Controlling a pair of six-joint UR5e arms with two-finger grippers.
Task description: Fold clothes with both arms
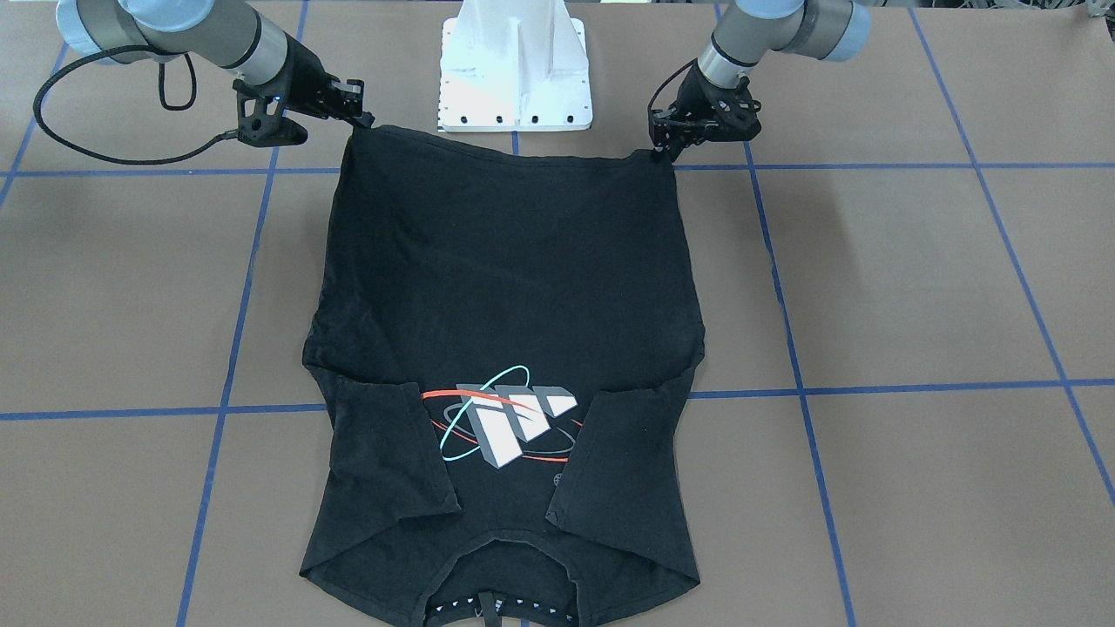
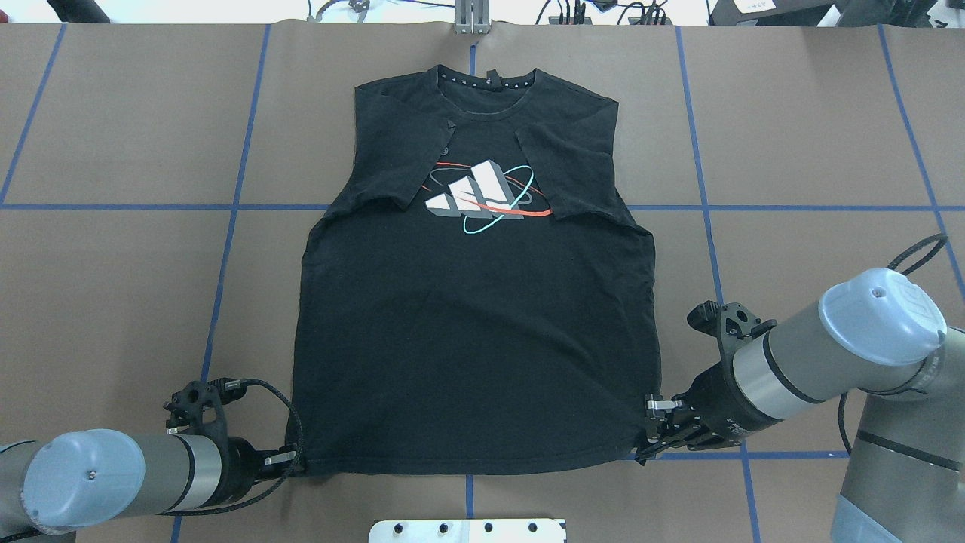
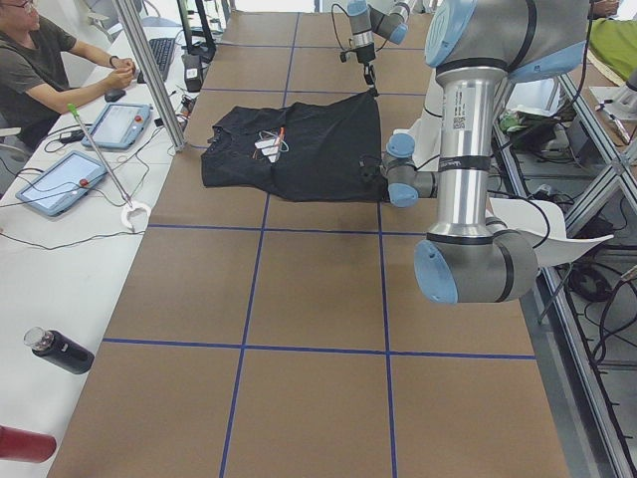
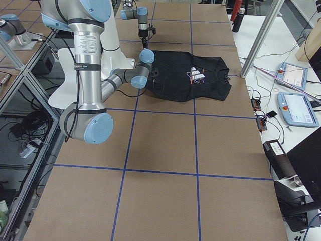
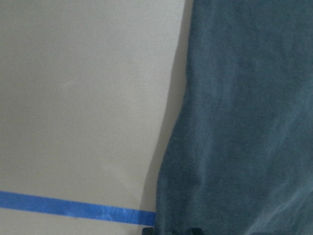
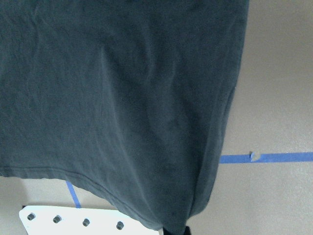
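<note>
Left gripper low, jaws pinched on T-shirt hem corner; right gripper higher, jaws pinched on the other. Both wrists sit outboard of jaws.

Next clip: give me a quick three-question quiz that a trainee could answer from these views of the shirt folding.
1. True or false: both sleeves of the T-shirt are folded inward over its front.
2. Where do the left gripper and right gripper grip the shirt? A) collar B) bottom hem corners C) sleeves
3. Fill in: the printed graphic faces ____.
Key: 1 true; 2 B; 3 up.
</note>
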